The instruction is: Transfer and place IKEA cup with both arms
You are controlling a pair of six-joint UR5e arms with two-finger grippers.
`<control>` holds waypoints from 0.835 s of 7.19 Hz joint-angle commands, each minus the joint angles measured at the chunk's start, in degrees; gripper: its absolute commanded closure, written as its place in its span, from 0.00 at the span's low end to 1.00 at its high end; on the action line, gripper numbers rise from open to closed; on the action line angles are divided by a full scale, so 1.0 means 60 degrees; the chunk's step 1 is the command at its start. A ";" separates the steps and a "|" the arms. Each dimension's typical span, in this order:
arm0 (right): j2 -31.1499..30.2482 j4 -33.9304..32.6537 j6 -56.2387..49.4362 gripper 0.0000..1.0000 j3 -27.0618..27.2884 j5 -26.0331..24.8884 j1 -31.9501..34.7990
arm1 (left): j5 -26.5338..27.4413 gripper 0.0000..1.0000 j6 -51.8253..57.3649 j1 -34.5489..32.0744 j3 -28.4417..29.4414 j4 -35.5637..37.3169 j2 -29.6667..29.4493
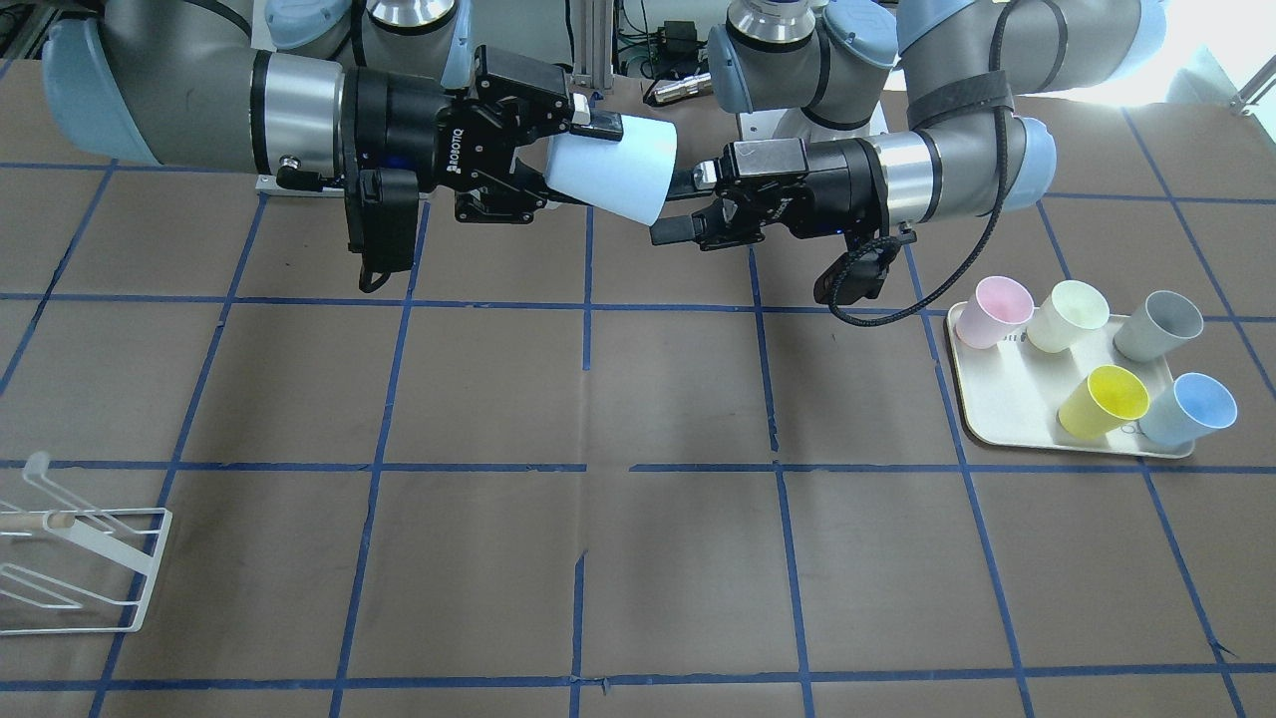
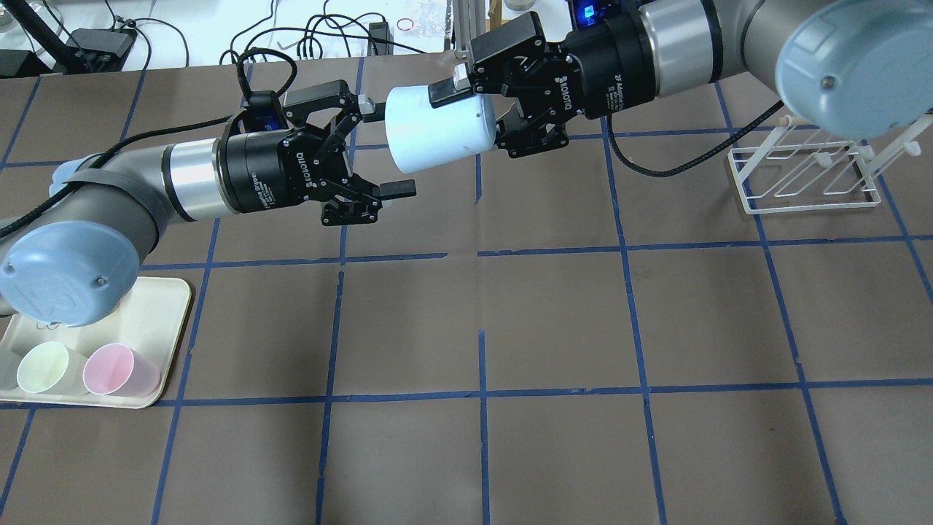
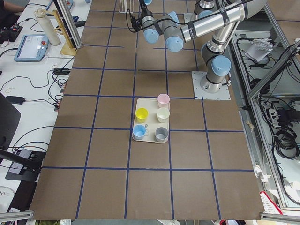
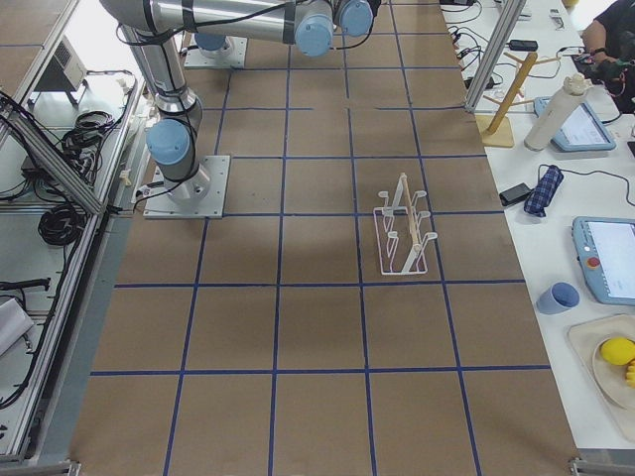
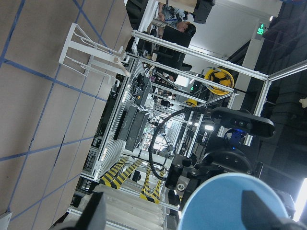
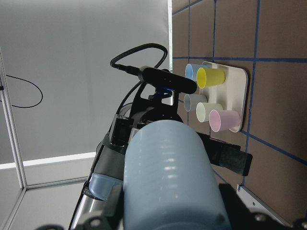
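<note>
Blue cup (image 1: 626, 172) held sideways above the table (image 1: 658, 399), right gripper (image 1: 570, 165) clamped on its narrow end, left gripper (image 1: 680, 207) spread wide just beside its rim

I'm reading ROBOTIQ in white on the black body of the right gripper (image 1: 573, 165), clear in the front-facing view and again from overhead. Same word, ROBOTIQ, on the left gripper (image 2: 386, 149), seen from overhead. Behind the right one's brand there's a finer white line starting "2F"; the rest I can't make out. Left wrist view: a lit green sign (image 5: 260, 29), characters too small to read.
</note>
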 commanded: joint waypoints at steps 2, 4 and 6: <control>-0.0060 0.0096 -0.0015 0.71 0.0014 -0.0010 0.0000 | -0.0039 0.09 0.0008 -0.0069 -0.0187 0.0026 0.0217; -0.0074 0.0125 0.0000 0.71 0.0000 -0.0039 0.0000 | -0.0489 0.27 0.0008 -0.0214 -0.0362 0.0012 0.0335; -0.0118 0.0111 -0.0015 0.71 0.0014 -0.0024 0.0000 | -0.0581 0.46 0.0022 -0.0230 -0.0437 0.0041 0.0364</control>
